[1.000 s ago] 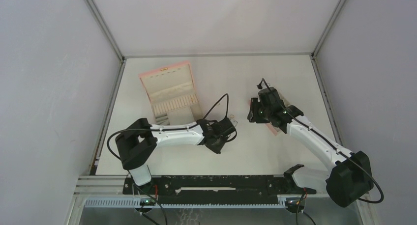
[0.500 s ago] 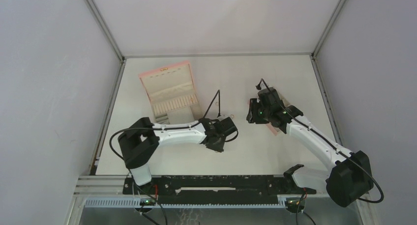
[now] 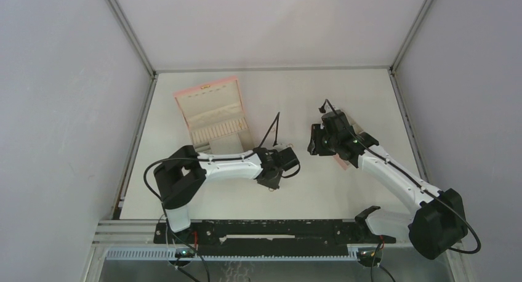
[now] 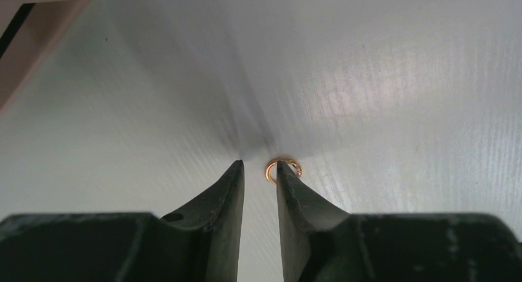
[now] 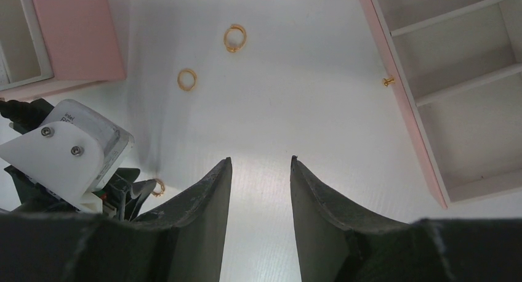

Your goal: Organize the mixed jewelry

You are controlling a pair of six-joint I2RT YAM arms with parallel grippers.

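Copper ring [image 4: 269, 171], thin and round, beside left end effector [image 4: 258, 165]: narrowly parted, empty.

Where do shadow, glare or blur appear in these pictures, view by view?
Left wrist: a dark shadow fans out ahead of the left gripper, glare brightens the white table to its right, and the tiny orange-copper ring is in focus. Right wrist: light pools on the table ahead of the right gripper. Top external: even light, no glare.
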